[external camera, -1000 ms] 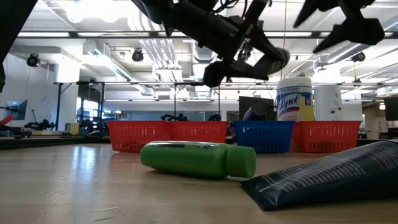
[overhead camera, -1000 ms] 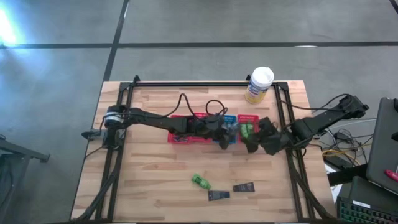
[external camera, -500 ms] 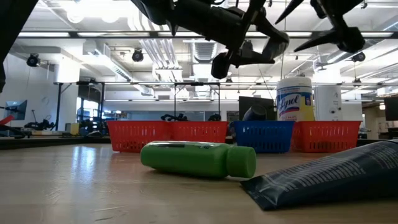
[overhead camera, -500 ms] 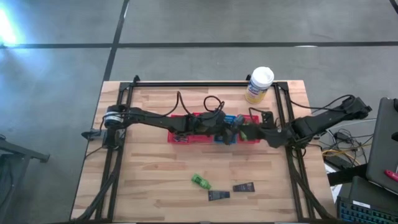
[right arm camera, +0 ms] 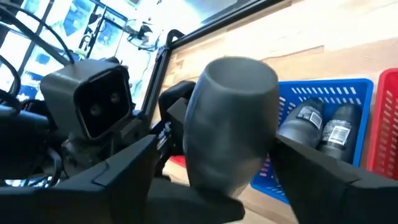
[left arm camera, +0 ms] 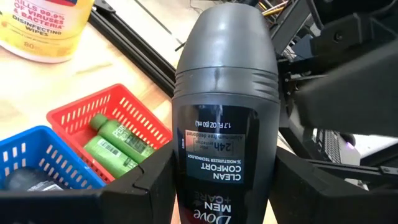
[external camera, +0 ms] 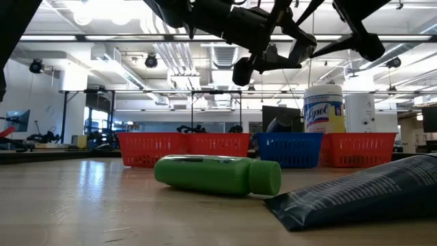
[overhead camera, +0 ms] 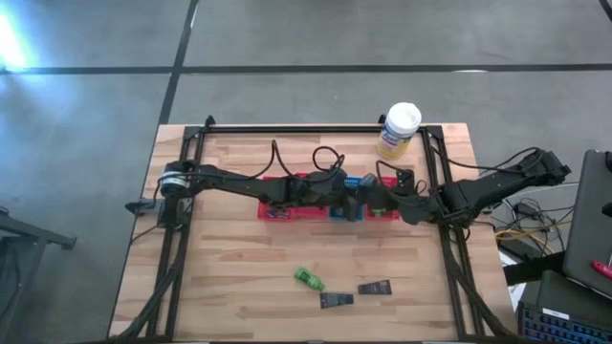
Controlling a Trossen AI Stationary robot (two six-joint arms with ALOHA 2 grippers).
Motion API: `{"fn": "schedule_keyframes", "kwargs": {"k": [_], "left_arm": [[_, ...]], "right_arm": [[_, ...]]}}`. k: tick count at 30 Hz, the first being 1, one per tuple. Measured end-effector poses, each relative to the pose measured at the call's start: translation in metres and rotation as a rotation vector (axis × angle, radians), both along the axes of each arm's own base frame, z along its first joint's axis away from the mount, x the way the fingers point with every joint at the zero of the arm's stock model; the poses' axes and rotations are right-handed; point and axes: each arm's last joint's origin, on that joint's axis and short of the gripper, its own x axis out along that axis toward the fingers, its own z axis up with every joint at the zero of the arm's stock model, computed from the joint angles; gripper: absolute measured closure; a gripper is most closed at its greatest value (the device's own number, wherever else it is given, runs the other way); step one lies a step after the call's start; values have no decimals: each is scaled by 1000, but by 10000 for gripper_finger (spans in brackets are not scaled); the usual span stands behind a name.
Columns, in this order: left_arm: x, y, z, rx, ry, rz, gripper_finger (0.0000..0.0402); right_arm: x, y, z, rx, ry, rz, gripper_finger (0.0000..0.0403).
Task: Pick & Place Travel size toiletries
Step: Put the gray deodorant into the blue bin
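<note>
Bright ceiling strip lights (external camera: pixel 102 17) glare overhead in the low view, and the near dark tube (external camera: pixel 355 195) sits blurred, out of focus.

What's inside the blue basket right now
In the right wrist view the blue basket holds two dark grey deodorant bottles lying side by side. The grey deodorant held in front hides the basket's other end.

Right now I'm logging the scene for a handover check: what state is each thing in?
Dove deodorant: held aloft by left gripper.
left gripper: shut on the deodorant.
right gripper: open, fingers flanking its cap.
green bottle: lying on its side, capped.
dark tube: lying flat.
wipes canister: upright, lid shut.
red basket: holds two green bottles.
blue basket: holds two dark bottles.
</note>
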Motion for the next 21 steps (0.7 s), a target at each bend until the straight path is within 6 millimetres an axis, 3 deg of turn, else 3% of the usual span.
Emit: {"fn": "schedule_keyframes", "kwargs": {"k": [6,10,21], "left_arm": [[0,2,0,9,2,5,200],[0,2,0,11,4,-3,200],[0,0,0,23,0,-33,200]], "right_arm": [[0,-2,-1,6,4,-16,181],[1,-4,-2,13,3,-29,197],[3,-5,-2,22,-13,-40,117]]}}
